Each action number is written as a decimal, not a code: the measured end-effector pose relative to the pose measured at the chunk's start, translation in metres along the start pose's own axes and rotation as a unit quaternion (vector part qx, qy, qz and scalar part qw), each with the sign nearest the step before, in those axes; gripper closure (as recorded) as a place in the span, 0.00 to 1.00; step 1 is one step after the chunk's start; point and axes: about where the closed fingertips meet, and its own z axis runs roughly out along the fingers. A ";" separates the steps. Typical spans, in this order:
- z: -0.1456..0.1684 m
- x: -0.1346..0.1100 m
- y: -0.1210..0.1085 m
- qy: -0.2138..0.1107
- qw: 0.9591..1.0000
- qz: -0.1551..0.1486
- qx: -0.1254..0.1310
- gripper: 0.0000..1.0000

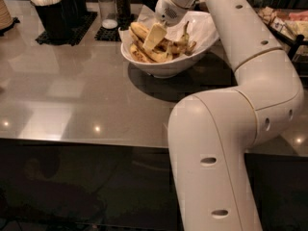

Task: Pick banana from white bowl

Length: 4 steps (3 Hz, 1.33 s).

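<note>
The white bowl [166,69] stands at the back middle of the grey table [72,95]. It is lined with white paper [204,25] and holds several spotted yellow bananas [140,31]. My gripper [156,35] reaches down from the white arm into the bowl. Its pale finger sits right over the bananas at the bowl's left side. I cannot tell whether it touches or holds a banana. The arm's large white links fill the right side of the view.
A black cup with white packets [53,11] stands on a black mat at the back left. Salt and pepper shakers [108,6] stand just left of the bowl. A stack of pale discs [4,13] is at the left edge. Food trays [284,23] are at the far right.
</note>
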 end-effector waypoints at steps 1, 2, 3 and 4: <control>-0.021 -0.011 0.002 0.008 0.999 -0.019 0.028 1.00; -0.049 -0.024 0.019 0.013 0.997 -0.046 0.055 1.00; -0.066 -0.030 0.048 0.013 0.995 -0.074 0.064 1.00; -0.070 -0.030 0.068 0.014 0.994 -0.086 0.065 1.00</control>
